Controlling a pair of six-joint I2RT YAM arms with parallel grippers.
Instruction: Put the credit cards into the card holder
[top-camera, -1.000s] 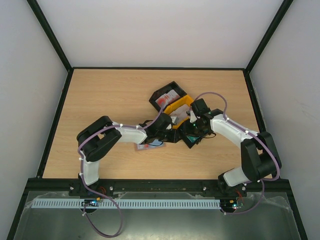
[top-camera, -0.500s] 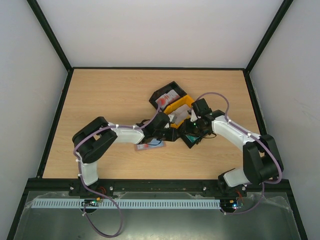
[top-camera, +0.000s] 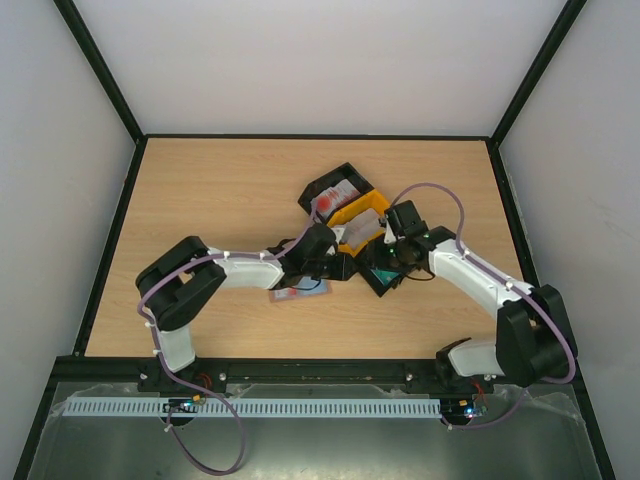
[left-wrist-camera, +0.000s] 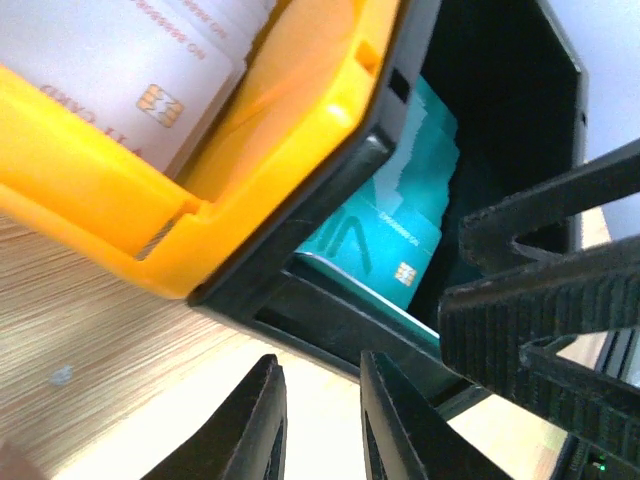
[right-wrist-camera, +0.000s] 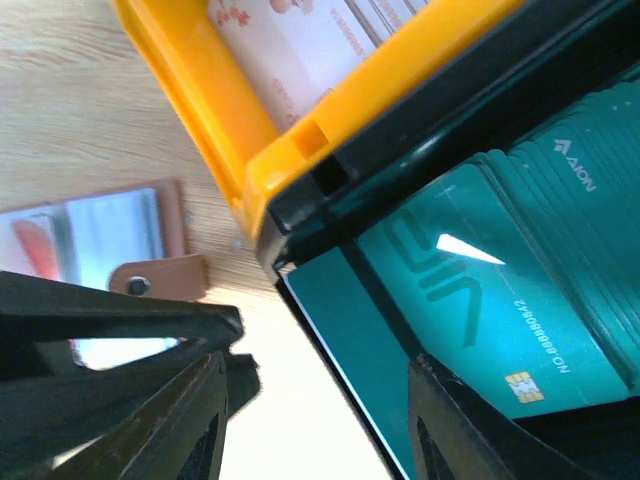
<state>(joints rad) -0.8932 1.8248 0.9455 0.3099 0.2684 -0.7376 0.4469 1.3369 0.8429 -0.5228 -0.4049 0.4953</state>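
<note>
A pale wood-grain table top (top-camera: 200, 200) fills the middle of the overhead view. It is boxed in by plain white walls (top-camera: 300, 60) and a thin black frame (top-camera: 100, 72), and a grey metal ledge (top-camera: 300, 450) carrying a white slotted strip (top-camera: 300, 408) runs along the bottom edge. Just right of the table's centre, three shallow plastic trays sit packed together. A black tray (top-camera: 345, 170) lies uppermost and holds red-and-white plastic cards (top-camera: 335, 197). An orange tray (top-camera: 356, 208) below it holds white chip cards (left-wrist-camera: 130, 60). A second black tray (top-camera: 380, 284) at the lower right holds a fanned stack of teal plastic cards (right-wrist-camera: 500, 310). The small brown leather-like card holder (top-camera: 298, 292) lies open and flat on the bare wood just lower left of the trays. Its snap tab and glossy pockets appear at the left of the right wrist view, with red showing in one pocket. Both arms reach in toward the trays. The left gripper (left-wrist-camera: 320, 375) hangs beside the corner where the orange and second black trays meet, its fingers a narrow gap apart with nothing between them. The right gripper (right-wrist-camera: 318, 385) hovers at the edge of the tray of teal cards, its fingers spread wide and empty.
</note>
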